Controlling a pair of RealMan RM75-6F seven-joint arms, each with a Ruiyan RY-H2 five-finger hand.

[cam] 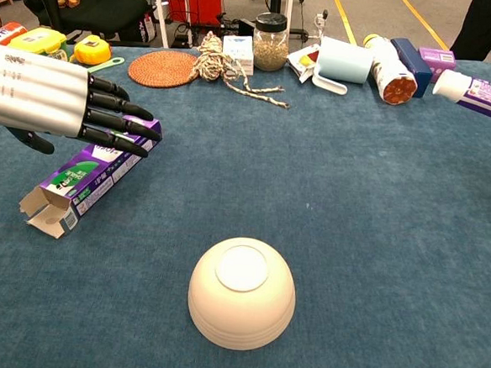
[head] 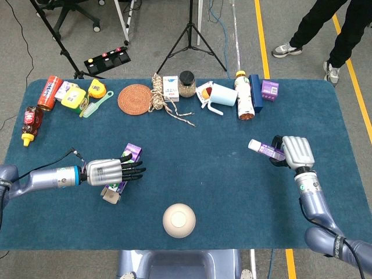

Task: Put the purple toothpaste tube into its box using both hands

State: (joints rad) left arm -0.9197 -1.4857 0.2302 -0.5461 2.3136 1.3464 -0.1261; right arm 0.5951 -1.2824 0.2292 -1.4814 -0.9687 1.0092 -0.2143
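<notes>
While right hand point(head: 296, 152) grips toothpaste tube point(head: 264, 149), cap pointing left, left hand point(head: 110, 171) spread above box point(cam: 95, 172)
</notes>
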